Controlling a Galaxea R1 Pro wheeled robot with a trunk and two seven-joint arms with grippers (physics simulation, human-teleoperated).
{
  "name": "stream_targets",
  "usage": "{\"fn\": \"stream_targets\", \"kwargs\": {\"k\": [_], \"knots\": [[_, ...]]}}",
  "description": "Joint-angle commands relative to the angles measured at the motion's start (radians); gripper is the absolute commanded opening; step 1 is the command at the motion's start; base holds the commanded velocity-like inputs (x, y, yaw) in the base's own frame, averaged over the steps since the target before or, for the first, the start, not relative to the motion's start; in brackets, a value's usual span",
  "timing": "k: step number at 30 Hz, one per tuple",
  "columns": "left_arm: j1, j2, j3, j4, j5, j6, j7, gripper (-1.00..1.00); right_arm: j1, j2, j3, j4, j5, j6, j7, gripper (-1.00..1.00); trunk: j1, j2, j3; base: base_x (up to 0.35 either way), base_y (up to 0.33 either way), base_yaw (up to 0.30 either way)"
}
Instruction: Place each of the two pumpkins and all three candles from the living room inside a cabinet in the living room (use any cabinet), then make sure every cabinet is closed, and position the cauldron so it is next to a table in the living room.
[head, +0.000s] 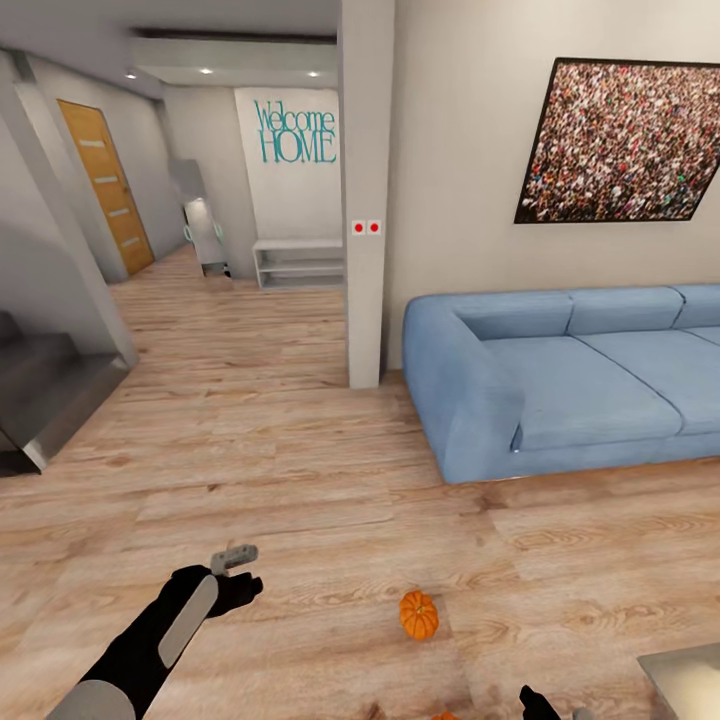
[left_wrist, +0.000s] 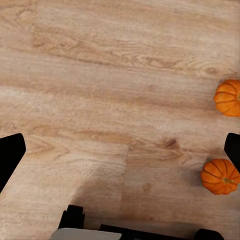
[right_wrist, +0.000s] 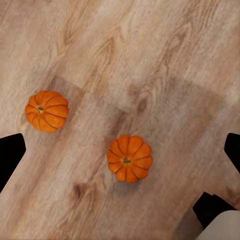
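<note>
Nearest to you, your left end effector hangs over bare wood floor, its dark fingers spread wide with nothing between them. Your right end effector is likewise open and empty, poised above the floor, and one pumpkin lies on the boards between its fingers (not touched by either). The second pumpkin sits near the first, apart from it, off to one side of the fingers. From the head camera, one pumpkin rests on the floor between your two arms, and a sliver of orange at the picture's bottom edge is probably the other pumpkin. A pale grey bench corner shows beside your right arm. Farther on stands a blue sofa against the wall beneath a framed picture. Farthest, the hallway holds a white shelf under "Welcome HOME" lettering.
</note>
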Motion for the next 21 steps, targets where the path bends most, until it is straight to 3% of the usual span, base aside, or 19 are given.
{"fn": "stream_targets", "kwargs": {"k": [1, 6, 9, 12, 21], "knots": [[-0.001, 0.001, -0.004, -0.002, 0.01, 0.002, 0.01, 1.0, -0.001, 0.001, 0.007, 0.003, -0.01, -0.003, 0.006, 1.0, 0.004, -0.008, -0.004, 0.0, 0.0, 0.0], [-0.001, -0.001, -0.005, -0.002, 0.01, 0.004, 0.01, 1.0, -0.001, 0.001, 0.009, 0.002, 0.0, -0.026, 0.008, 1.0, 0.023, -0.043, -0.02, 0.0, 0.0, 0.0], [-0.001, 0.0, -0.006, -0.002, 0.01, 0.006, 0.01, 1.0, -0.001, 0.002, 0.017, -0.002, 0.059, -0.035, 0.006, 1.0, 0.035, -0.064, -0.029, 0.0, 0.0, 0.0], [-0.001, 0.0, -0.006, -0.002, 0.01, 0.013, 0.01, 1.0, -0.001, 0.002, 0.019, -0.003, 0.093, -0.037, 0.005, 1.0, 0.046, -0.085, -0.039, 0.0, 0.0, 0.0], [-0.001, 0.0, -0.006, -0.003, 0.01, 0.035, 0.01, 1.0, -0.001, 0.003, 0.021, -0.003, 0.123, -0.039, 0.005, 1.0, 0.081, -0.148, -0.067, 0.0, 0.0, 0.0]]}}
